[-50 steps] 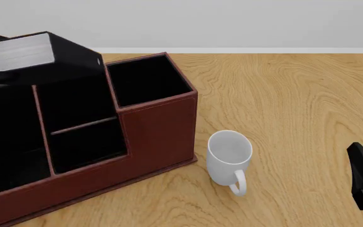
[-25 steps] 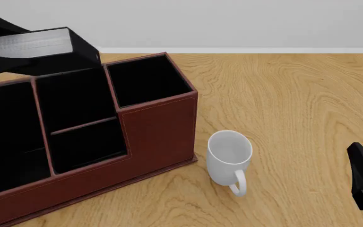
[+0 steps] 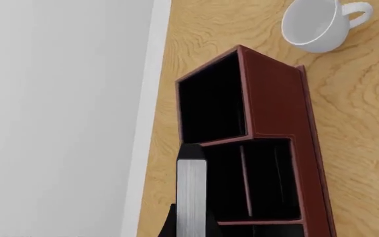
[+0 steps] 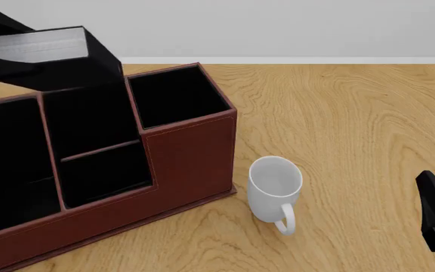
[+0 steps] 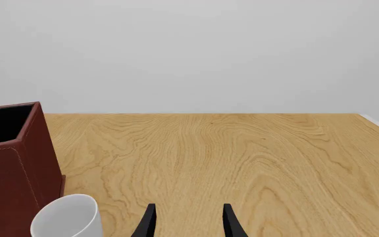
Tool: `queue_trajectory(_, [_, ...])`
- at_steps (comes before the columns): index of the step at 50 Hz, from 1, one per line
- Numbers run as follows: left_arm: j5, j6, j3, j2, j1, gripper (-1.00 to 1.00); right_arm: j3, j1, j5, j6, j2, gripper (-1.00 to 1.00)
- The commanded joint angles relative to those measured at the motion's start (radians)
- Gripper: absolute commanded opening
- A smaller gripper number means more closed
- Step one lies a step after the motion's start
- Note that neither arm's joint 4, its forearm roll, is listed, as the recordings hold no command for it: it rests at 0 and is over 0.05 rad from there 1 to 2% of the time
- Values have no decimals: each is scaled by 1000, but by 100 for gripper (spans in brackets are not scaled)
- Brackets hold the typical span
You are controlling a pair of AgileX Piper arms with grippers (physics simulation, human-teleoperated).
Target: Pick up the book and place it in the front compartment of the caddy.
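Pick done, place not done: my left jaws (image 3: pixel 188 228) grip the book (image 4: pixel 40 46) at its end, jaws clamped on it, carried in the air over the far left of the caddy (image 4: pixel 187 153), page edge up, book lying roughly level and not in any cell. Judged remaining: bring it toward the near side, stand it on end, lower it into the front compartment (image 4: pixel 106 173), the cell on the near side of the low reddish bar, then release. That cell looks vacant as far as its dark lining lets me tell. Right jaws (image 5: pixel 188 222) idle, parted, holding nothing, low over the counter (image 4: pixel 353 124) near the mug (image 4: pixel 274 190). Count, largest first: one counter, one caddy, one book, one mug.
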Motion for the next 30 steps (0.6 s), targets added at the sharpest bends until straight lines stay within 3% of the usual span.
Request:
queue_trajectory(1, [23,-16,-84,29,7,-100,0,0,0,0,0,100])
queue_trajectory(10, [49,-43,-131,69,61,-100,0,0,0,0,0,100])
queue_trajectory(18, [77,-42,-174,87,74,-100,0,0,0,0,0,100])
queue_trajectory(30, [137,-100,-241,114,53,-100,0,0,0,0,0,100])
